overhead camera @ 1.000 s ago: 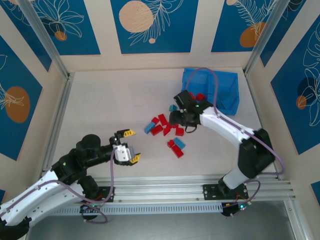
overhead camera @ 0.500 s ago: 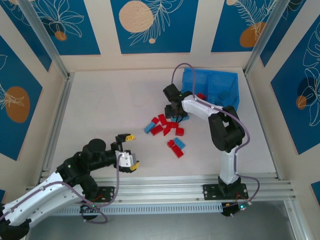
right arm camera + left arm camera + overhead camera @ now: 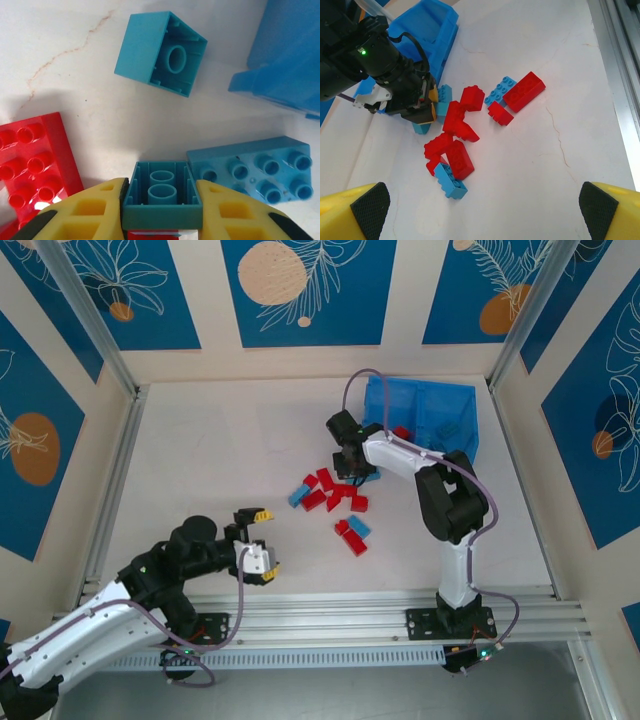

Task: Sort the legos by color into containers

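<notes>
Red and light blue legos lie scattered mid-table, in front of the blue bin whose two compartments are the containers. My right gripper is down at the pile's far edge, beside the bin's left front corner. In the right wrist view its yellow fingers are shut on a teal lego, hollow underside facing the camera. My left gripper hovers open near the front left, well clear of the pile. Its pads stand wide apart in the left wrist view, with only bare table between them.
A square teal brick and a flat light blue brick lie close to the held one, with a red brick to its left. The bin wall is just beyond. Metal rails run along the near edge.
My right gripper came down at the pile's far edge by the bin and closed on the teal lego. The left gripper sank a little and opened wider.
</notes>
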